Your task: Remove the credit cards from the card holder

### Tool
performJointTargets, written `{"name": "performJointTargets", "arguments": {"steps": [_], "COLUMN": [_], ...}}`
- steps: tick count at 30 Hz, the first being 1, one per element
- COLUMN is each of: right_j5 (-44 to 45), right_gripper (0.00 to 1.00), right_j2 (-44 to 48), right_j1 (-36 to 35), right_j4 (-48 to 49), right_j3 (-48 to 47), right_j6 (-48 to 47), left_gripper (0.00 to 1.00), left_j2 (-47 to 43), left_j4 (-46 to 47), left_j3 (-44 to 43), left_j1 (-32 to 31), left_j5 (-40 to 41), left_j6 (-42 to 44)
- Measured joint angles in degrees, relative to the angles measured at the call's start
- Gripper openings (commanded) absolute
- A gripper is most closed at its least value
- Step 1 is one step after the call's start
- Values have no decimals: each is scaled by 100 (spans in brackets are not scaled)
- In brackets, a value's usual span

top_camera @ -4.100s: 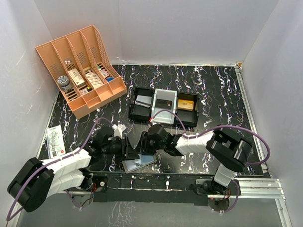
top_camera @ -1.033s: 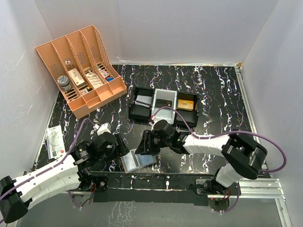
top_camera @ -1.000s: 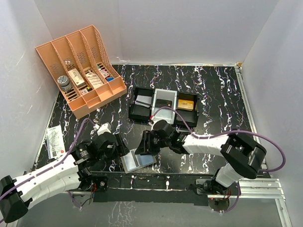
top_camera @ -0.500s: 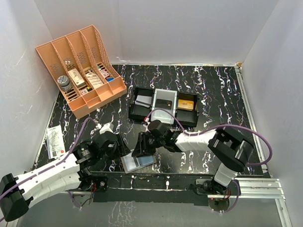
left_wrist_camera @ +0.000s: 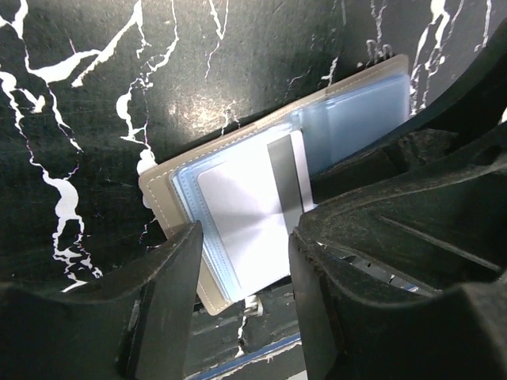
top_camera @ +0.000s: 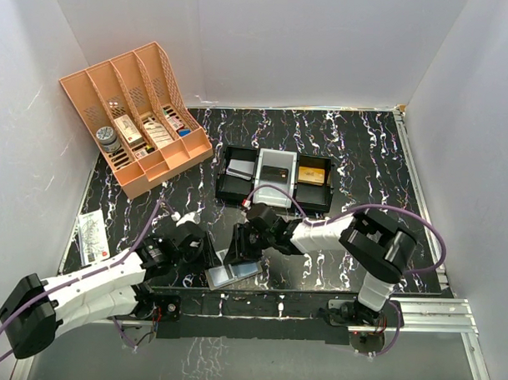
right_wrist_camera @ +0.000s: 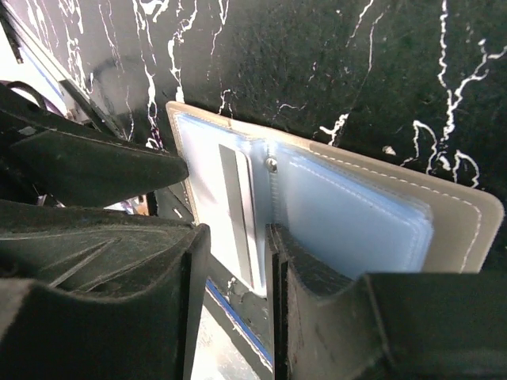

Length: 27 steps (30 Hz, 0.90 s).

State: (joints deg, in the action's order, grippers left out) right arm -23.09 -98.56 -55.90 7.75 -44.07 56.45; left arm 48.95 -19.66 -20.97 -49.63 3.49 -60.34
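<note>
Far left, the orange organiser [top_camera: 170,74] is seen well apart from the action and is not needed here. Down at the near edge of the marbled table [top_camera: 364,152], the left gripper [top_camera: 206,257] is set low over the card holder [top_camera: 234,274]. In its wrist view its jaws are seen part-way apart, placed either side of the card-bearing half, with nothing clamped between them. It is judged that the holder is being steadied here so that it cannot slide. The card holder is laid open and flat, grey-blue sleeves up. One of the credit cards [left_wrist_camera: 242,210], pale with a dark stripe, is seen tucked in its sleeve beside the fold. Just to the right, the right gripper [top_camera: 235,253] is aimed down at that same card. Its jaws are held narrowly apart, astride the striped edge, and no grip on anything can be made out. The card is not yet drawn out. Further right and farther back, the black tray [top_camera: 220,185] is parked, presumably as the place where the cards are to be dropped.
</note>
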Motion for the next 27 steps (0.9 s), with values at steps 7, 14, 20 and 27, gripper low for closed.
{"name": "performJointTargets", "arguments": {"steps": [7, 14, 20, 27], "right_j5": [50, 42, -28, -98], "right_gripper": [24, 23, 27, 15], "right_j2": [11, 105, 210, 310], "right_j1": [4, 33, 138, 284], "right_j4": [461, 1005, 1397, 1530], "right_j3": [308, 721, 1021, 1226], "right_j6": [203, 525, 743, 837], "left_gripper": [38, 36, 36, 35], "left_j2": [376, 728, 911, 975], "left_j4": [240, 299, 431, 516], "left_j3": [37, -127, -192, -208], "left_j1": [4, 4, 4, 4], "left_j5": [-122, -111, -116, -118], "left_j6": [109, 232, 295, 334]}}
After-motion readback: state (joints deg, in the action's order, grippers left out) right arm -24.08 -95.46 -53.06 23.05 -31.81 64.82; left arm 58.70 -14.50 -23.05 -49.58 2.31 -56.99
